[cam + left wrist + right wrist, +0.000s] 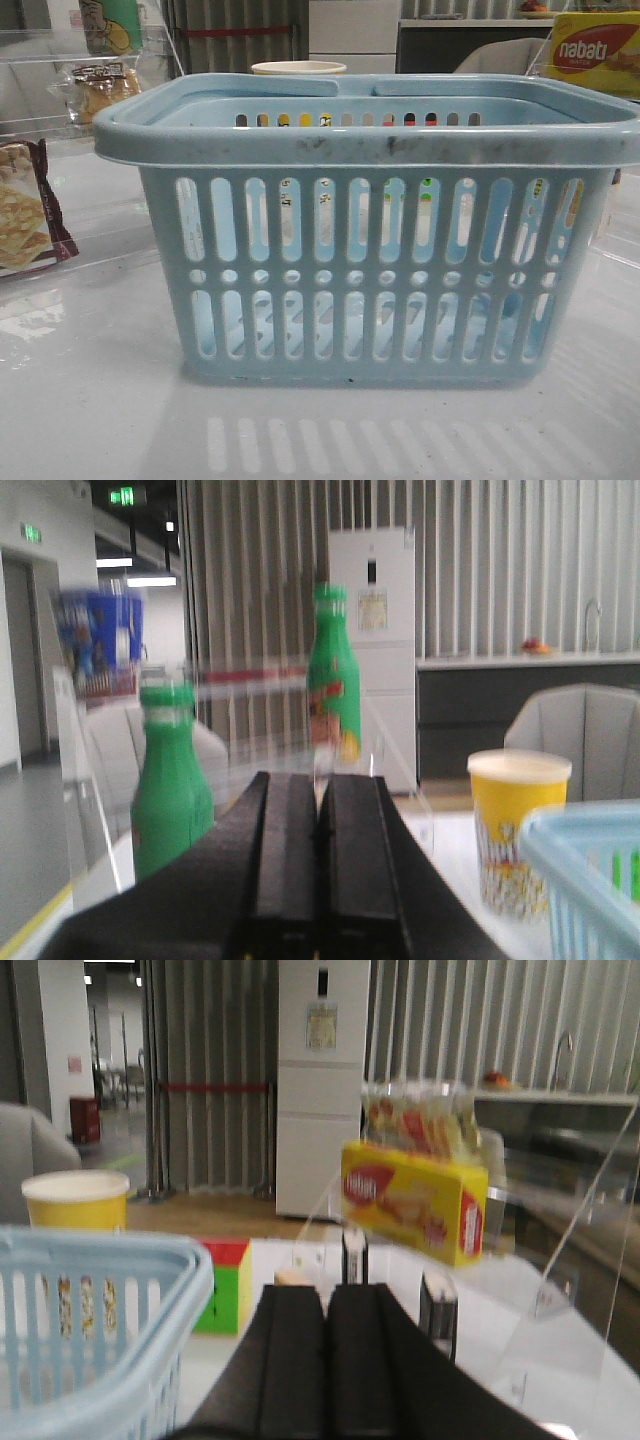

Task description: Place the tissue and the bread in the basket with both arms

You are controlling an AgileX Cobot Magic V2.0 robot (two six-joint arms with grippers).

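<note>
The basket stands square in the middle of the table, open side up and within reach of both arms; its slots show no tissue or bread inside. A small clear packet of bread waits far back on the left. The left gripper and right gripper have their fingers pressed together on nothing, raised on either side.

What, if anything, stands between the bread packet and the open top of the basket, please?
Nothing solid visibly does. The bread lies back-left of the basket, whose top is open. The cracker packet lies nearer, off that line. Clear acrylic panels seem to surround the bread; their edges are hard to see.
</note>
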